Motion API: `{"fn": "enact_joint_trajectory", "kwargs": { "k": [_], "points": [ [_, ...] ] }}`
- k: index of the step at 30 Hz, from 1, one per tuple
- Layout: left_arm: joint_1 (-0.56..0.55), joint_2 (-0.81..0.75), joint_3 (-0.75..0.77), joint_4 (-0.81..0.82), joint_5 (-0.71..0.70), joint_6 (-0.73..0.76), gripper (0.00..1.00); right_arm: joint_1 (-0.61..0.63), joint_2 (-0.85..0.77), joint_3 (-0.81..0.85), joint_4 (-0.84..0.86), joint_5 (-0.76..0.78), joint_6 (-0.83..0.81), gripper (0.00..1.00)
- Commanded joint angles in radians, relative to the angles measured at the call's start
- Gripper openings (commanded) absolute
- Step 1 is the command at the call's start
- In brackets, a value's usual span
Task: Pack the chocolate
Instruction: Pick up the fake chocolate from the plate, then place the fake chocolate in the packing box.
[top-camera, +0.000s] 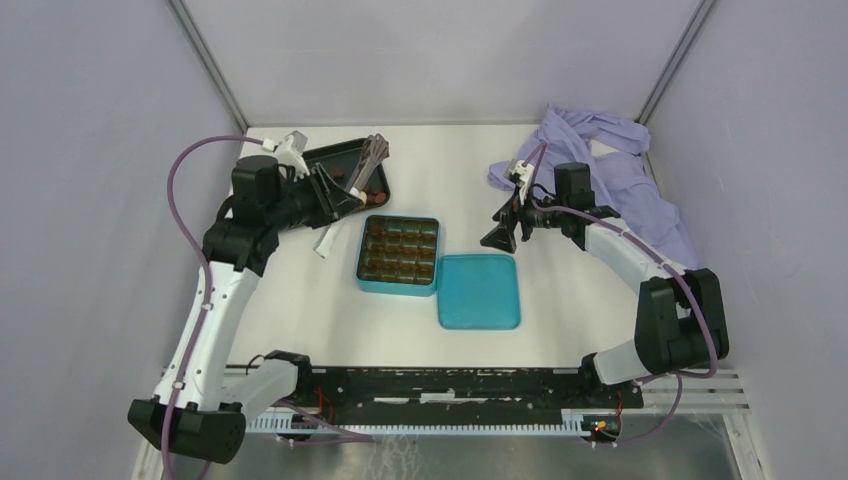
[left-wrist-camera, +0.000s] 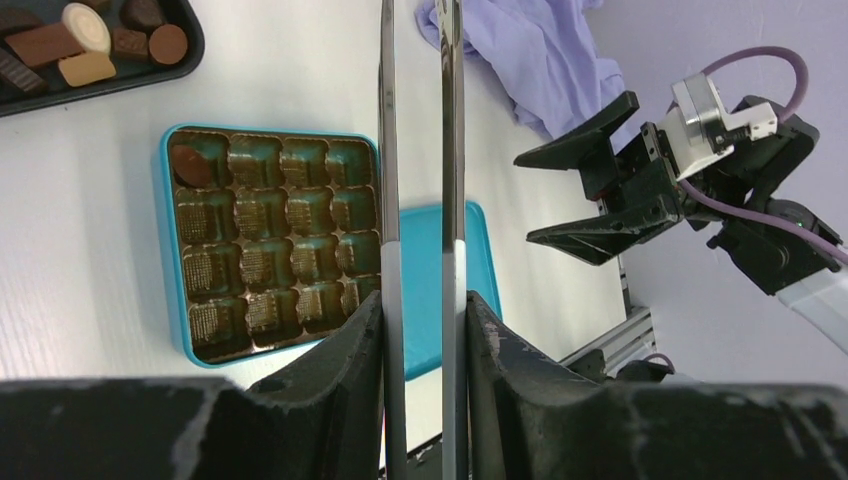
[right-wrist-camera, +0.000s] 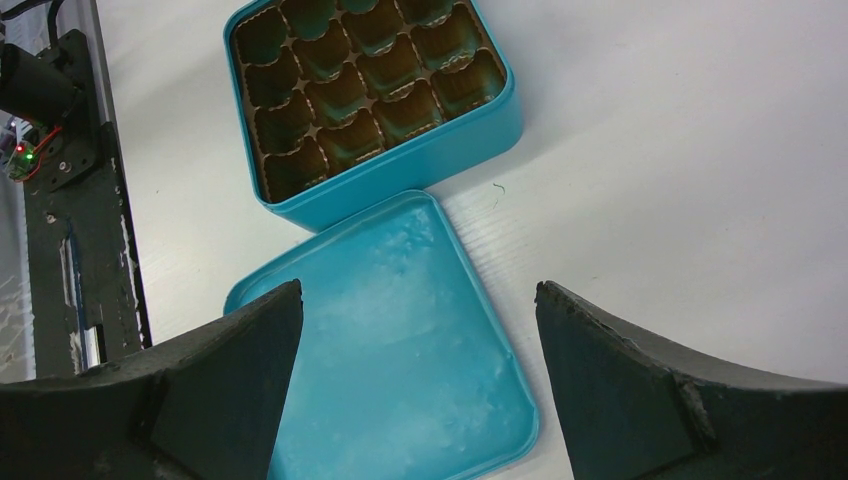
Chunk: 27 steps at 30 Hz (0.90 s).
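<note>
Several chocolate pieces (left-wrist-camera: 85, 40), dark, tan and cream, lie in a black tray (top-camera: 328, 156) at the back left. One dark piece (left-wrist-camera: 192, 165) sits in a corner cell of the teal box (top-camera: 360, 262) with its brown grid insert. My left gripper (top-camera: 335, 190) is shut on metal tongs (left-wrist-camera: 385, 150) whose two arms reach over the tray. In the left wrist view the gripper (left-wrist-camera: 423, 305) shows the tongs' arms apart with nothing between them. My right gripper (top-camera: 500, 232) is open and empty, hovering over the teal lid (right-wrist-camera: 400, 340).
The teal lid (top-camera: 479, 290) lies flat to the right of the box. A crumpled purple cloth (top-camera: 610, 160) lies at the back right. The white end of the tongs hangs in the air left of the box. Grey walls close in the table.
</note>
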Motion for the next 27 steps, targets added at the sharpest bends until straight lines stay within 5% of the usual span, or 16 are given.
{"fn": "enact_joint_trajectory", "kwargs": {
  "k": [1,14,27],
  "points": [
    [-0.006,-0.06,-0.023,0.062,0.077,-0.034,0.02,-0.002,-0.029,-0.008,0.038,-0.003,-0.001,0.92],
    [-0.054,-0.192,-0.138,0.121,0.11,-0.063,0.02,-0.002,-0.011,-0.009,0.019,0.021,-0.032,0.92],
    [-0.192,-0.181,-0.198,0.166,-0.018,-0.085,0.02,-0.002,-0.005,-0.023,0.012,0.063,-0.069,0.92]
  ]
}}
